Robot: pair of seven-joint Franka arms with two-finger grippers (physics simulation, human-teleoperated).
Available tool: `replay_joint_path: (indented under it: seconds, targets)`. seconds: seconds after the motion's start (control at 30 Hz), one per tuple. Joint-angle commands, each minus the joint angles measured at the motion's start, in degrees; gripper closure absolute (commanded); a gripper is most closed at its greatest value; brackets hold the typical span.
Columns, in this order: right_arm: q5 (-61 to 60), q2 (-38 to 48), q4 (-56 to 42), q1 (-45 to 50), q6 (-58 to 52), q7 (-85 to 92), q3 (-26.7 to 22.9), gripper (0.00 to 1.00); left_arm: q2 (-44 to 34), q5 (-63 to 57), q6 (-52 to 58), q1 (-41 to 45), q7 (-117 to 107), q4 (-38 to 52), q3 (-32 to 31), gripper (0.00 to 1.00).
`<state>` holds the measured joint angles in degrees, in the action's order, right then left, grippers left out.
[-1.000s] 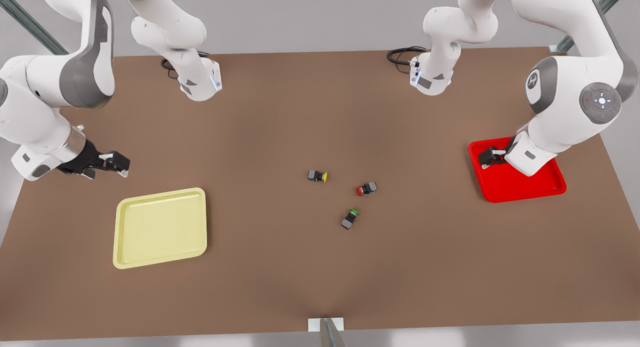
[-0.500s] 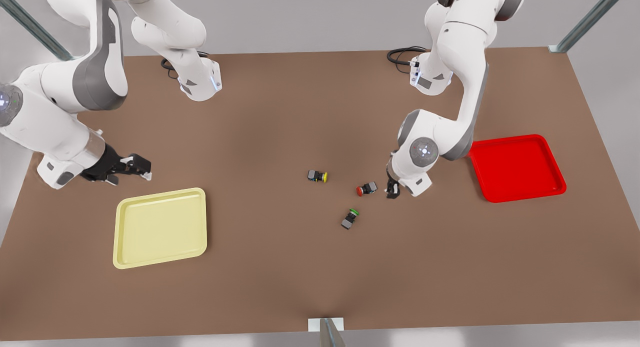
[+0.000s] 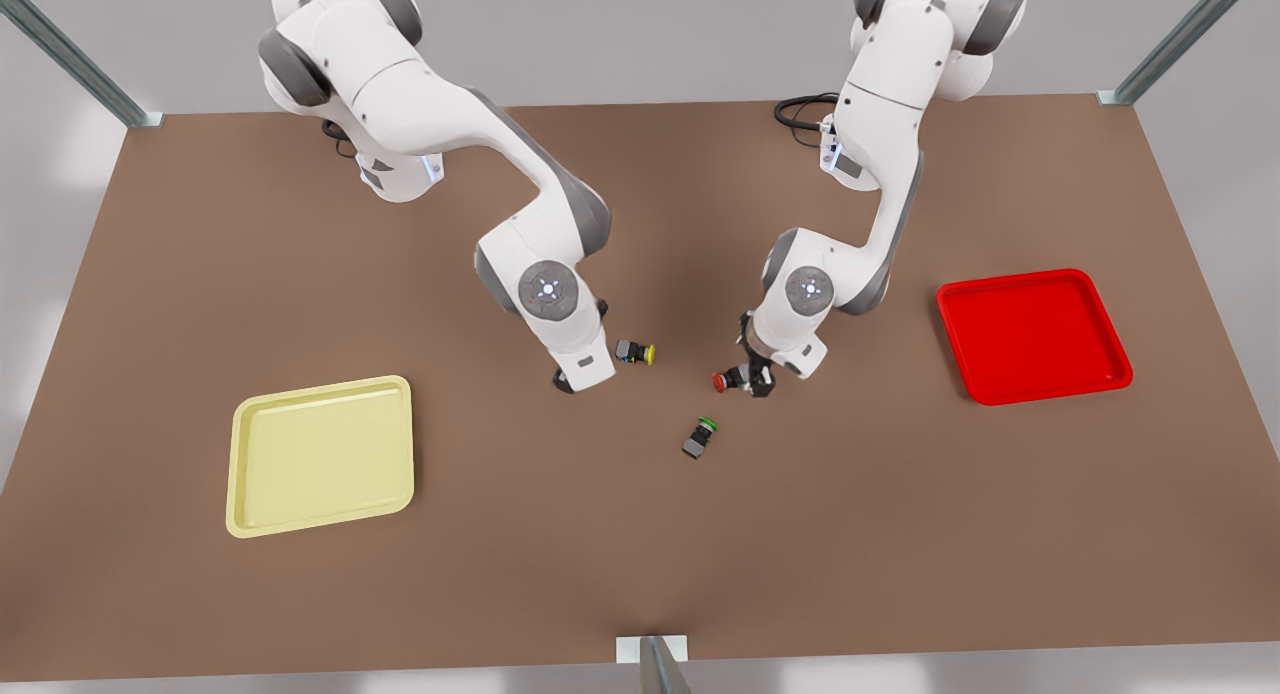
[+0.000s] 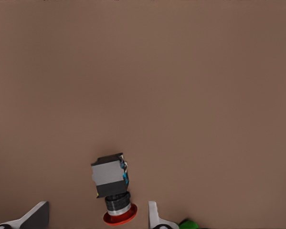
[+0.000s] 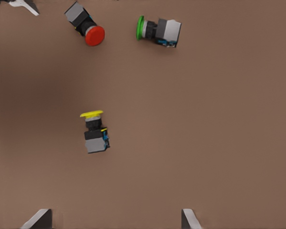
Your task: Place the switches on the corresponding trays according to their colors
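The yellow switch [image 3: 635,353] lies on its side mid-table, and my right gripper [image 3: 566,380] hangs just to its front-view left. In the right wrist view the yellow switch [image 5: 95,133] lies ahead of the open right gripper [image 5: 113,219]. The red switch [image 3: 730,380] lies close by, with my left gripper [image 3: 757,378] right at it. The left wrist view shows the red switch [image 4: 114,188] between the open fingers [image 4: 37,217] of the left gripper [image 4: 95,219]. The pale yellow tray [image 3: 320,454] lies at the front view's left, the red tray [image 3: 1035,334] at its right.
A green-capped switch [image 3: 700,438] lies just in front of the red one; it appears as the green switch [image 5: 159,29] in the right wrist view beside the red switch [image 5: 85,26]. Both arm bases and a cable stand at the table's far edge.
Both arms swung in from the trays to the table's middle. The left gripper closed in on the red switch; the right gripper travelled from beside the yellow tray to the yellow switch.
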<state>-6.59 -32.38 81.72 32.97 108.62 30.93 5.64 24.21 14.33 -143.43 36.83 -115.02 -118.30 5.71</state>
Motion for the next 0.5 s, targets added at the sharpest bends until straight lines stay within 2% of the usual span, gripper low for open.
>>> replay_joint_path:
  seconds: [0.0,0.07,0.13,0.27,0.47]
  targets:
    - [-0.1,-0.3,0.0,0.0,0.0,0.0,0.1,0.00,0.1,0.2,0.0,0.1,-0.3,-0.2,0.0,0.00]
    - [-0.3,-0.5,2.4,0.1,0.8,-3.5,0.5,0.00,1.1,0.7,0.2,0.3,-2.9,-0.8,0.0,0.00]
    - [0.4,-2.8,5.4,0.1,7.9,-4.9,1.9,0.00,1.2,0.7,0.1,1.1,-6.5,-0.7,0.0,0.00]
    - [7.2,-8.1,5.2,0.1,14.9,-4.9,6.4,0.00,3.2,0.2,-2.7,1.1,-6.3,0.1,0.0,0.00]
    - [10.7,-11.7,4.4,1.6,18.6,-5.3,7.9,0.00,6.1,0.4,-4.7,1.6,-6.4,1.3,0.0,0.00]
